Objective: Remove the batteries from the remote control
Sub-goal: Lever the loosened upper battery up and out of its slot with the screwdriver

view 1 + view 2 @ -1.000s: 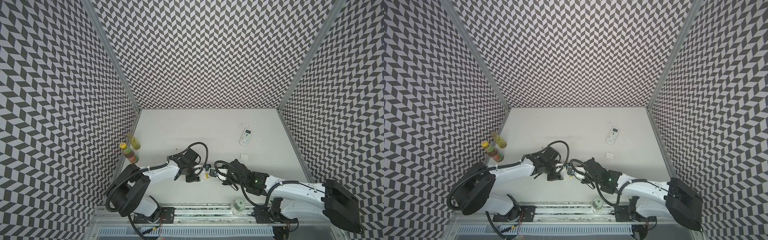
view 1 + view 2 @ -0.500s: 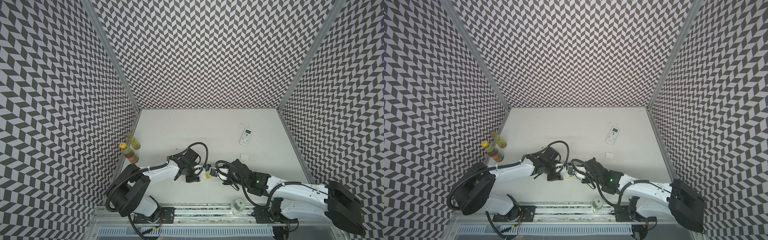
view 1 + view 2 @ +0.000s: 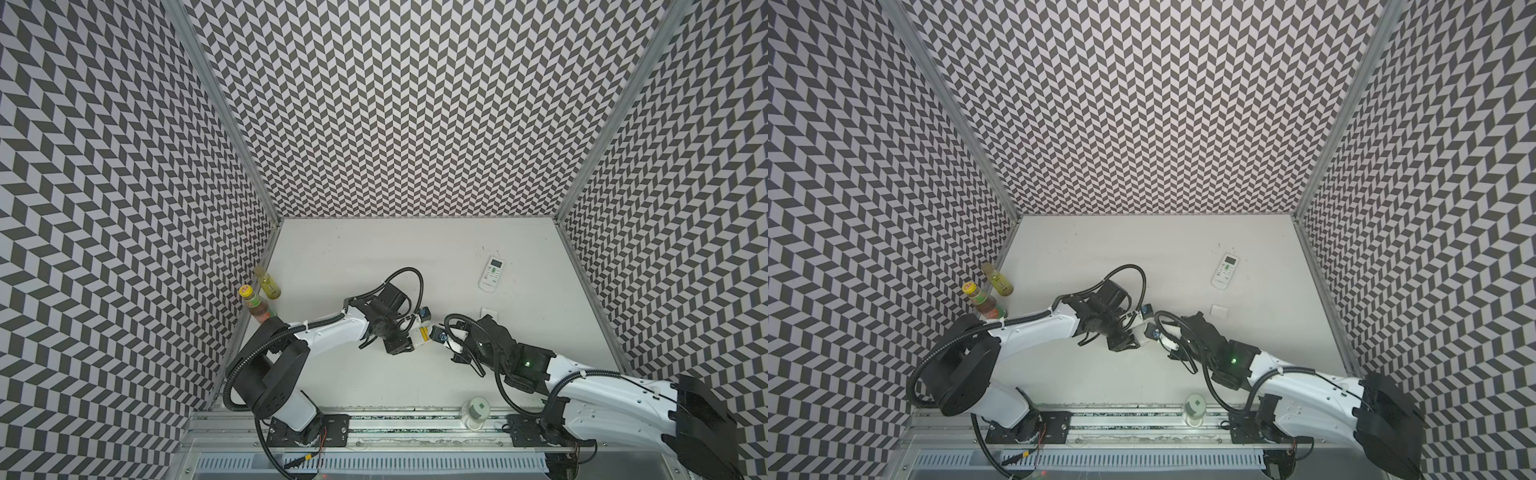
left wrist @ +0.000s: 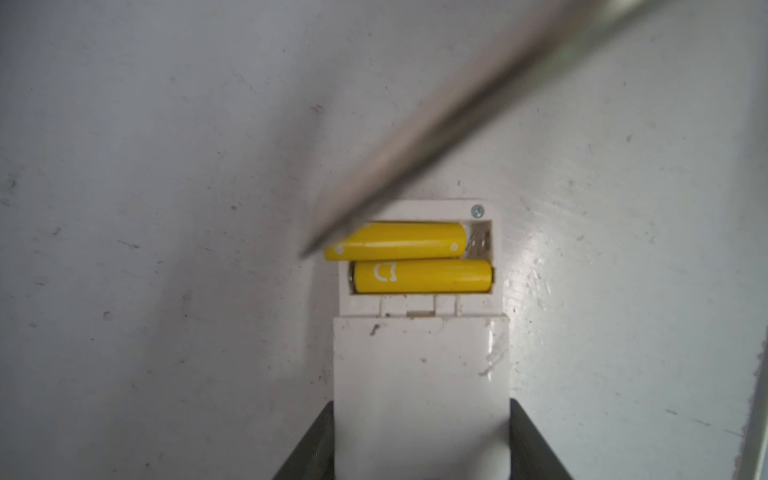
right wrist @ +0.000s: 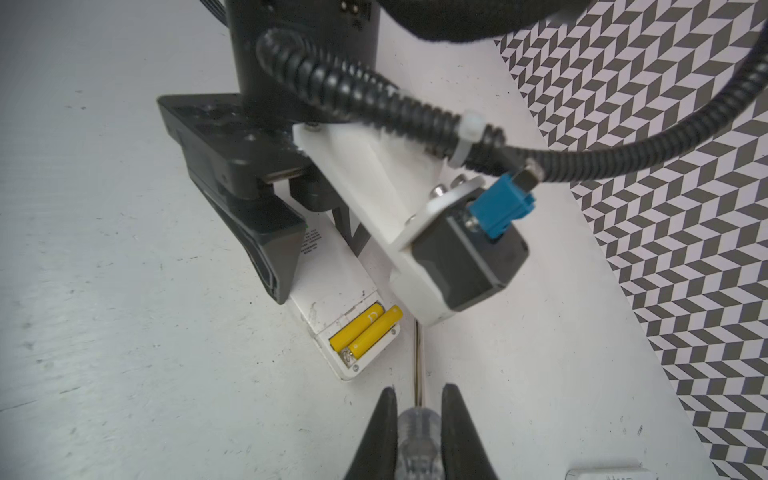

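The right fingers (image 5: 378, 436) pinch the clear handle of a screwdriver (image 5: 417, 432). Its tip sits just beside the raised end of one yellow battery (image 4: 395, 241), which is tilted partly out of the open bay. The other battery (image 4: 422, 276) lies seated alongside. The left fingers (image 4: 307, 449) clamp the remote (image 4: 419, 374), which lies on the counter (image 4: 124, 166).

I see the screwdriver (image 4: 436, 133) only as a blur over the remote control (image 4: 419, 374), whose held end runs off the picture. From the right wrist, the screwdriver's tip hides behind the left wrist camera (image 5: 465, 257). In a top view I cannot count the tiny batteries (image 3: 423, 333).
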### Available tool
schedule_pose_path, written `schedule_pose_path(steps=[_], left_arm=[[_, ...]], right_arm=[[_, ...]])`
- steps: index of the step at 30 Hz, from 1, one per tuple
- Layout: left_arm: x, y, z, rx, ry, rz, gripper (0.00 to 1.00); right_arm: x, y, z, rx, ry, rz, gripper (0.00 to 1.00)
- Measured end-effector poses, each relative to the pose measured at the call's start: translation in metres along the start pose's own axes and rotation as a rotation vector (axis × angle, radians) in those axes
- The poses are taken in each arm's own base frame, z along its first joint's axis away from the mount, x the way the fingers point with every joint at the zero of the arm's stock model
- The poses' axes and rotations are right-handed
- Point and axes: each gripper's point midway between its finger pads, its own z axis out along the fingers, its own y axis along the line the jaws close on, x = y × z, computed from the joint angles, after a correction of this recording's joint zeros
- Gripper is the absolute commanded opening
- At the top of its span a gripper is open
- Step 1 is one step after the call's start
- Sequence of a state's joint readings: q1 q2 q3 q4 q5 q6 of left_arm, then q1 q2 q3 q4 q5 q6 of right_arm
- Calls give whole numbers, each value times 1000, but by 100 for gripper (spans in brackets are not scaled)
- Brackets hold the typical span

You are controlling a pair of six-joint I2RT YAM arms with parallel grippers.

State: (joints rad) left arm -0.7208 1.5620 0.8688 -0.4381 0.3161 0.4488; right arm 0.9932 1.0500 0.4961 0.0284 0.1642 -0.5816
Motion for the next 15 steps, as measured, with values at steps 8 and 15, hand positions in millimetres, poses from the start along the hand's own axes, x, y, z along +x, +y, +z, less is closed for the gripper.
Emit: schedule_pose_path(steps=[8,15], left_arm=[[-9,-11,5,32,17,-34,18],[1,-14,11,38,68,-53,18]], right_arm=[[22,19,18,-66,83,-5,0],[39,23,34,-58,170,-2,0]])
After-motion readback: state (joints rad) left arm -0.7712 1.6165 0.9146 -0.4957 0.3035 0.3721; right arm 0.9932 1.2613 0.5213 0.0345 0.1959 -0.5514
